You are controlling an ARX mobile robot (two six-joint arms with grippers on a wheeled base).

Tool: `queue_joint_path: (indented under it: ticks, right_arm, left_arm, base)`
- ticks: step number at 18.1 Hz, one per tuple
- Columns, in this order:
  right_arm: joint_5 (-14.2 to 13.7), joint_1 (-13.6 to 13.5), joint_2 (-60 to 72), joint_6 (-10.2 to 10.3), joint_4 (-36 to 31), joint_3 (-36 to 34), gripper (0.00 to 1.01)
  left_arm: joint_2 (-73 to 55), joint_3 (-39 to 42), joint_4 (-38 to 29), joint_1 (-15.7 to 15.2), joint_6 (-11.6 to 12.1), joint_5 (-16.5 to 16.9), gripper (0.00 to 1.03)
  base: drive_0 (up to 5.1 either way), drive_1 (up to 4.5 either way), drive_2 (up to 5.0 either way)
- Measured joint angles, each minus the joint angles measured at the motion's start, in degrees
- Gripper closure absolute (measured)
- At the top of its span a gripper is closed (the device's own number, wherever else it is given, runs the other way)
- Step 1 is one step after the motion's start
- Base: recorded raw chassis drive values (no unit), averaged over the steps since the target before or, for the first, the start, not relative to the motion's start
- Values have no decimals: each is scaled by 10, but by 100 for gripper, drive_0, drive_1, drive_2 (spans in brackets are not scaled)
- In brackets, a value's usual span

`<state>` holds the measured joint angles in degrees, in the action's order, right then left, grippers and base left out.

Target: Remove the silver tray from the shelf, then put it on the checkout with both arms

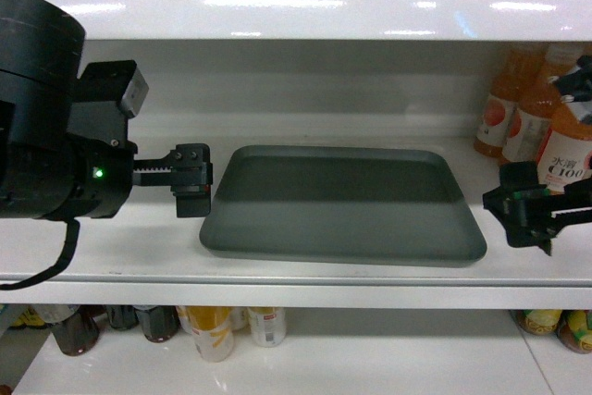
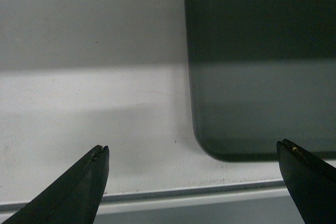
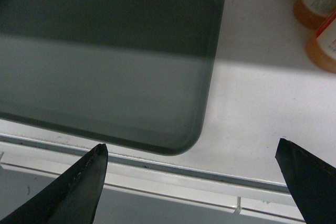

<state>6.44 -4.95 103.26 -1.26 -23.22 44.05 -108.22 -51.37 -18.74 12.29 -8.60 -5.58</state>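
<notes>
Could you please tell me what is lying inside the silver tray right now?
Nothing: the silver tray shows a bare floor, half shadowed. The shelf beneath it is covered.

Silver tray (image 1: 342, 205) matte grey-green, smooth, plain, dull sheen only, looks like metal or hard plastic, can't tell which. Shelf (image 1: 277, 270) glossy white board, painted-metal look, bright glare along front lip, faint scuffs and specks near front edge in left wrist view. Left gripper (image 1: 191, 180) and right gripper (image 1: 523, 215) matte black, hard plastic look, fingers (image 2: 79, 187) smooth and flat. Orange drink bottles (image 1: 532, 113) at shelf's right end: clear glossy plastic, paper-like labels.
</notes>
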Motion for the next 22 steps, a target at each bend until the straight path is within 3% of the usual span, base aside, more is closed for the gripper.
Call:
queue_joint_path:
  ticks: [4,10,13,15,16,18,22]
  right_arm:
    - [-23,-7,114,12,33,105,3]
    - [-67,-5,237,13,85,250,3]
    - [-67,-2,266,20,118,300,3]
    - [-84,-2,321,32,147,350,3]
    - [-92,-1,340,41,163,375,5]
    - [-87,0,349,43,177,389,29]
    - [-84,-5,350,44,177,389,54]
  left_arm:
    - [-93,-81,22,0,0,-10,5]
    - [-185,-180,69,6,-7,-4,5]
    - [-216,-209,88,7,-11,-3,5]
    - [-251,-231,95,7,-20,-7,5]
    - [-260,-245,104,6,-30,-7,5]
    - [-264,-255,111,6,-39,-1,24]
    - [-264,-255,113,5,-52,5,49]
  base:
    - [0,0,0]
    - [0,0,0]
    - [0,0,0]
    - [0,0,0]
    - [0,0,0]
    - [0,0,0]
    - [0,0,0]
